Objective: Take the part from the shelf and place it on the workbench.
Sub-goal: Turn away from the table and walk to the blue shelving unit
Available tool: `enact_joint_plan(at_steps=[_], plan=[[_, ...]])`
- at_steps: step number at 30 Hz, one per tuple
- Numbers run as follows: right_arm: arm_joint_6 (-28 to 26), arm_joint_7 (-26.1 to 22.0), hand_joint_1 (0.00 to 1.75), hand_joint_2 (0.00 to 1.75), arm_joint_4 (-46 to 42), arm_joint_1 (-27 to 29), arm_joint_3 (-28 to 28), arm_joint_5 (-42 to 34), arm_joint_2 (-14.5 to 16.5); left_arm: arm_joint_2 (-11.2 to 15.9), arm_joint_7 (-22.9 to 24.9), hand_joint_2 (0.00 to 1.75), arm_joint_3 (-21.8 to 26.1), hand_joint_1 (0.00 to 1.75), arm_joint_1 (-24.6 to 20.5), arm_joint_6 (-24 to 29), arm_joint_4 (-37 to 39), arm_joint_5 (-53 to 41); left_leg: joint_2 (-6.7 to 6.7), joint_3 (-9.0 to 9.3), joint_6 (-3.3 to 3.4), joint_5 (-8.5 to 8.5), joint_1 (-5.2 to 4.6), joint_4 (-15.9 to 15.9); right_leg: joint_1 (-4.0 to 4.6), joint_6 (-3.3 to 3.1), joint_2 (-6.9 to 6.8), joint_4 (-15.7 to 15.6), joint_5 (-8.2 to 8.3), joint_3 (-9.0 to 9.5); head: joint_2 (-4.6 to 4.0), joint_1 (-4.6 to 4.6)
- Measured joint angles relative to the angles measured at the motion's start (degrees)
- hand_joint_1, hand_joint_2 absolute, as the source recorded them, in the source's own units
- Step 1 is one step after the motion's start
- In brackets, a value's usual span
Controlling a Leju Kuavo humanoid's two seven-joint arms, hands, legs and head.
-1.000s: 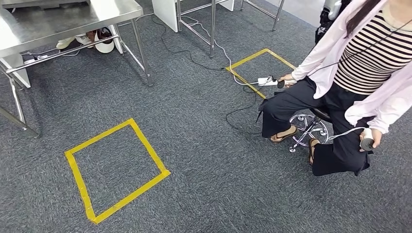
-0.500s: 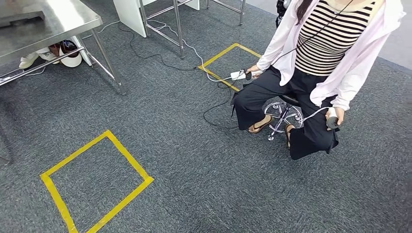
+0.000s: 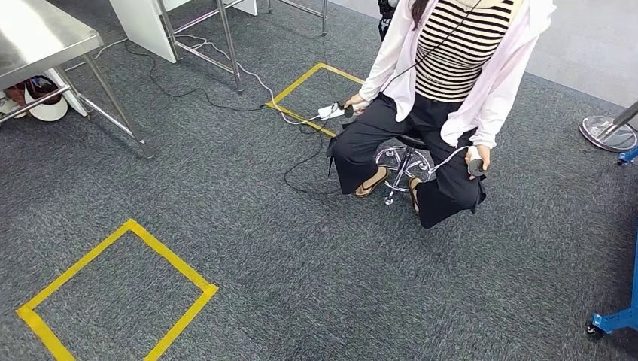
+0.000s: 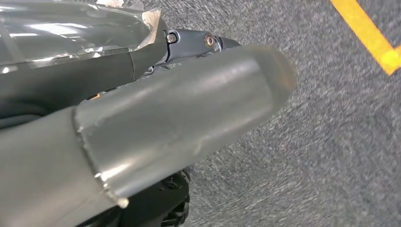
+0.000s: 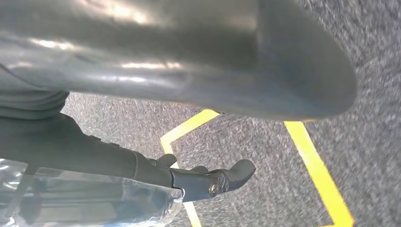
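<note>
Clear crinkled film is wrapped on our two hands: we are gripping nothing with the left hand (image 4: 156,127) and right hand (image 5: 179,61), low over carpet (image 3: 316,286). We are judging it light, slippery; hold both ends.

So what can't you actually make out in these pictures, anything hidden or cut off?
- Left hand, left wrist view: the thick thumb fills the foreground and hides the fingers; clear wrapping covers part of the hand.
- Right hand, right wrist view: same problem.
- Steel table, head view: cut off by the top left edge.
- Blue frame, head view: cut off at the right edge.
- Person, head view: cut off at the top.
</note>
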Motion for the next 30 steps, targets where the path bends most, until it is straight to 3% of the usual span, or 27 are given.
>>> enact_joint_plan(at_steps=[1, 3, 5, 6, 8, 9, 11, 13, 14, 15, 17, 19, 21, 23, 25, 27, 29, 30], plan=[[0.0, 0.0, 0.00, 0.00, 0.0, 0.1, 0.0, 0.0, 0.0, 0.0, 0.0, 0.00, 0.0, 0.00, 0.0, 0.0, 0.0, 0.0, 0.57, 0.04, -0.04, -0.03, -0.01, 0.0, 0.00, 0.41, -0.24, -1.9, 0.93, 1.12, 0.00, -0.01], [0.0, 0.0, 0.00, 0.00, 0.0, 0.0, 0.0, 0.1, -0.1, -0.1, 0.0, 0.00, 0.1, 0.00, -0.1, 0.0, 0.0, 0.0, 1.58, 0.22, -0.29, -0.19, -0.12, 0.0, 0.09, 0.94, -2.02, -9.9, 3.69, 5.50, 0.00, 0.04], [0.0, 0.0, 0.00, 0.00, 0.0, -0.2, 0.0, 0.2, -0.1, -0.1, 0.0, 0.00, 0.2, 0.00, 0.0, 0.0, 0.0, 0.0, 2.54, 0.45, -0.85, -0.52, -0.47, 0.1, 0.41, 0.54, -3.70, -15.5, 5.58, 8.43, 0.00, -0.04], [0.0, 0.0, 0.00, 0.00, 0.0, -0.2, 0.0, 0.2, -0.1, -0.1, 0.0, 0.00, 0.2, 0.00, -0.1, 0.0, 0.0, 0.0, 2.99, 0.59, -1.15, -0.64, -0.61, 0.1, 0.61, 0.18, -3.90, -16.3, 5.91, 8.67, 0.00, -0.12], [0.0, 0.1, 0.00, 0.00, 0.0, 0.0, 0.0, 0.2, -0.1, -0.1, 0.0, 0.00, 0.2, 0.00, -0.2, -0.1, 0.0, 0.0, 3.64, 0.89, -1.76, -0.90, -0.46, 0.2, 0.45, -0.59, -2.85, -16.4, 6.25, 8.50, 0.00, -0.24], [0.0, 0.1, 0.00, 0.00, 0.0, 0.1, 0.0, 0.2, -0.2, -0.1, 0.0, 0.00, 0.2, 0.00, -0.3, -0.1, 0.0, 0.0, 3.11, 0.81, -2.06, -1.44, -0.27, 0.7, 0.27, -0.97, -2.33, -16.5, 6.37, 8.59, 0.00, -0.27], [0.0, 0.1, 0.00, 0.00, 0.0, 0.1, -0.1, 0.2, -0.3, -0.1, 0.0, 0.00, 0.2, 0.00, -0.2, -0.2, 0.0, 0.0, 0.70, -0.78, -2.51, -4.32, 0.07, 4.8, -0.13, -1.93, -1.35, -16.7, 6.70, 8.94, 0.00, -0.43], [0.0, 0.1, 0.00, 0.00, 0.0, 0.0, -0.1, 0.2, -0.3, 0.0, 0.0, 0.00, 0.2, 0.00, 0.0, -0.3, 0.0, 0.0, -1.37, -3.98, -2.72, -7.84, 0.15, 11.9, 0.11, -2.39, -0.32, -16.7, 6.82, 8.91, 0.01, -0.54], [0.0, 0.1, 0.00, 0.00, 0.0, 0.0, -0.1, 0.2, -0.3, 0.0, 0.0, 0.00, 0.2, 0.00, 0.1, -0.3, 0.0, 0.0, -1.72, -5.30, -2.79, -8.51, 0.15, 14.4, 0.22, -2.40, 0.30, -16.7, 6.82, 8.94, 0.00, -0.51], [0.0, 0.1, 0.00, 0.00, 0.0, 0.1, -0.1, 0.2, -0.3, 0.0, 0.0, 0.00, 0.2, 0.00, 0.1, -0.3, 0.0, 0.0, -1.86, -5.88, -2.83, -8.08, 0.16, 15.2, 0.28, -2.39, 0.94, -16.6, 6.81, 9.00, 0.00, -0.52], [0.0, 0.1, 0.00, 0.00, 0.0, 0.1, -0.1, 0.2, -0.3, 0.0, 0.0, 0.00, 0.2, 0.00, 0.1, -0.3, 0.0, 0.0, -2.27, -4.35, -2.72, -4.47, 0.23, 11.0, 0.32, -2.37, 2.26, -16.5, 6.79, 9.14, 0.00, -0.52], [0.0, 0.1, 0.00, 0.00, 0.0, 0.0, -0.1, 0.2, -0.3, 0.1, 0.0, 0.00, 0.2, 0.00, 0.1, -0.3, 0.0, 0.0, -4.27, -1.49, -2.47, -1.25, 0.43, 4.2, 0.46, -2.25, 3.49, -16.1, 6.74, 8.94, 0.00, -0.49], [0.0, 0.1, 0.00, 0.00, 0.0, -0.1, -0.1, 0.2, -0.3, 0.1, 0.0, 0.00, 0.2, 0.00, 0.1, -0.3, 0.0, 0.0, -5.56, -0.35, -2.16, -0.57, 0.34, 1.2, 0.60, -1.74, 4.52, -15.9, 6.85, 8.34, 0.00, -0.45], [0.0, 0.1, 0.00, 0.00, 0.0, 0.0, -0.1, 0.0, -0.3, 0.1, 0.0, 0.00, 0.2, 0.00, 0.0, -0.3, 0.0, -0.1, -4.64, -0.31, -1.47, -0.29, 0.06, 0.7, 0.52, -0.94, 5.30, -16.0, 7.10, 7.71, 0.01, -0.45], [0.0, 0.1, 0.00, 0.00, 0.0, 0.2, -0.2, -0.2, -0.3, 0.0, 0.0, 0.00, 0.3, 0.00, -0.1, -0.4, 0.0, -0.2, -3.42, -0.08, -0.50, 0.25, 0.04, 0.0, 0.42, -0.57, 3.91, -14.3, 6.20, 6.57, 0.01, -0.34], [0.0, 0.1, 0.00, 0.00, 0.0, 0.1, -0.3, -0.3, -0.3, 0.1, -0.1, 0.00, 0.3, 0.00, 0.0, -0.5, 0.0, -0.3, -2.04, 0.00, 0.05, 0.49, -0.02, -0.4, 0.27, -0.71, 1.37, -8.4, 3.18, 3.61, 0.01, -0.16], [0.0, 0.1, 0.00, 0.00, 0.0, 0.1, -0.3, -0.3, -0.3, 0.1, -0.1, 0.00, 0.3, 0.00, 0.0, -0.4, 0.0, -0.3, -0.63, -0.12, 0.17, 0.47, -0.13, -0.3, -0.01, -0.49, 0.33, -1.3, 0.31, 0.22, 0.00, -0.07], [0.0, 0.1, 0.00, 0.00, 0.0, 0.1, -0.3, -0.3, -0.3, 0.1, -0.1, 0.00, 0.3, 0.00, 0.0, -0.5, 0.0, -0.3, 0.04, -0.15, 0.14, 0.45, -0.13, -0.3, -0.17, -0.09, 0.14, 0.2, -0.02, -0.35, 0.00, -0.06]])
